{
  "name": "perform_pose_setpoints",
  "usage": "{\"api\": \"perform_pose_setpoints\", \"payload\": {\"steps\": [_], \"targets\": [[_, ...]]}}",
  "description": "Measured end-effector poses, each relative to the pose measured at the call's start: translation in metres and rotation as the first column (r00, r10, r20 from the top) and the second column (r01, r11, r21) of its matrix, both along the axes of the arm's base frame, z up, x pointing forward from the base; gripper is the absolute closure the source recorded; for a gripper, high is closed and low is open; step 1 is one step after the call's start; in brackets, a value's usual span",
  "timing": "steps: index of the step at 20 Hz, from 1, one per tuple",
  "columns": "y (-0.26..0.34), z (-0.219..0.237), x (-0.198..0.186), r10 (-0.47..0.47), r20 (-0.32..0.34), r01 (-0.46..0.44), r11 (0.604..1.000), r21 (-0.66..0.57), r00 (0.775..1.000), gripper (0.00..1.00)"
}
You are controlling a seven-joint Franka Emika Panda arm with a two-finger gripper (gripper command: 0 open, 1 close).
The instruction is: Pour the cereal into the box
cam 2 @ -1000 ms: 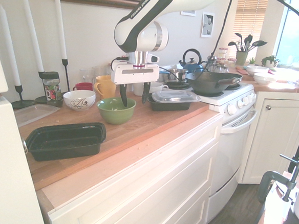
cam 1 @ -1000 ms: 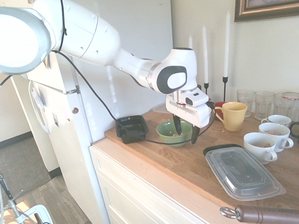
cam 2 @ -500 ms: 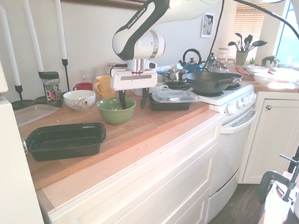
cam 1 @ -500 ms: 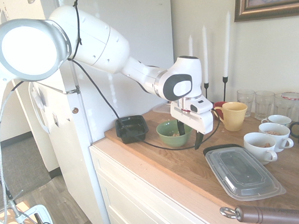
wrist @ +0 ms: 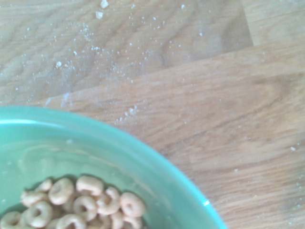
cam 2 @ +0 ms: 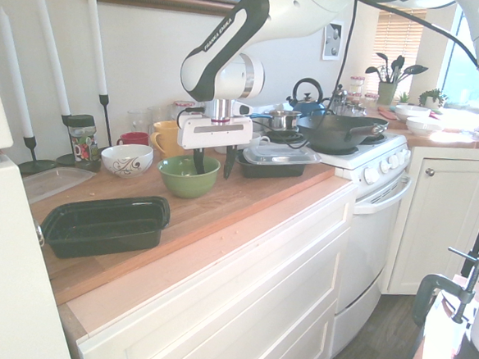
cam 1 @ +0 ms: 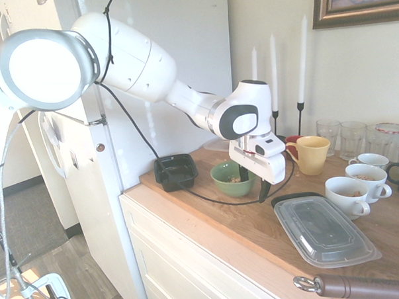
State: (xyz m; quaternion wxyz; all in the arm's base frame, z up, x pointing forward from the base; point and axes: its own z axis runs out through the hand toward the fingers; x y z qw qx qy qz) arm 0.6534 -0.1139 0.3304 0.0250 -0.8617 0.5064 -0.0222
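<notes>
A green bowl stands on the wooden counter and holds the cereal, small tan rings heaped at its bottom. My gripper is open and points down at the bowl's rim, one finger inside the bowl and the other outside on the side facing the mugs. Neither finger visibly touches the rim. The box, a low black tray, sits empty at the counter's end beside the fridge, one bowl-width from the green bowl.
A yellow mug, white cups with bits, glasses and tall candles stand behind the bowl. A black container with a clear lid lies toward the stove. A patterned white bowl sits by the wall.
My gripper has come down and shifted a little, so its open fingers now straddle the green bowl's rim. The bowl has shifted slightly; the black box has stayed put.
</notes>
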Motion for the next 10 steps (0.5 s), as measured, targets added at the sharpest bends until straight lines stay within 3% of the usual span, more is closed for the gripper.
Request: {"api": "perform_pose_setpoints", "payload": {"steps": [10], "targets": [[0.0075,-0.005,0.0,0.002,-0.004,-0.002,1.0,0.012,1.0,1.0]]}}
